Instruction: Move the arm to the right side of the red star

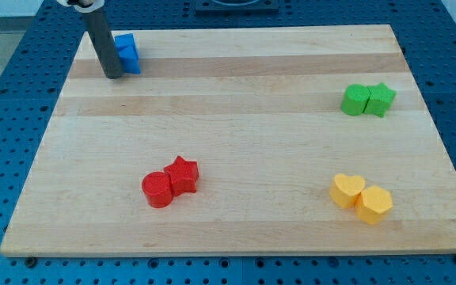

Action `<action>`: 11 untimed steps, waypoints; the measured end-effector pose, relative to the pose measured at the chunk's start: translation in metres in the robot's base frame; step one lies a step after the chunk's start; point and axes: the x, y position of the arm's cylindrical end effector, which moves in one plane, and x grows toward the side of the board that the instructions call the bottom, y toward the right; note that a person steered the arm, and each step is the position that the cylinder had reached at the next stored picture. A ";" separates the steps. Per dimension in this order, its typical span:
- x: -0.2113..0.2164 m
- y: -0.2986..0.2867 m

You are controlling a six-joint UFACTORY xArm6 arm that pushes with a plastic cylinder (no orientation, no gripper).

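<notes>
Rod: upright, slightly tilted, at the desk (236, 79) top-left corner. My tip (113, 76) rests just left of the blue blocks (128, 54), touching or nearly so. End effector: plain rod, grasping nothing. Red star (184, 174): lower centre-left, touching the red cylinder (157, 190), well apart from my tip.

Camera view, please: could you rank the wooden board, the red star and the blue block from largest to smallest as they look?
1. Wooden board, by far the largest.
2. Red star.
3. Blue block. It lies farther up the view and my tip hides part of it, so this last ranking is unsure.
</notes>
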 end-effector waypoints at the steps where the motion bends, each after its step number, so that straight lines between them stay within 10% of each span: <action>1: 0.000 -0.001; 9: 0.047 0.005; 11: 0.105 0.123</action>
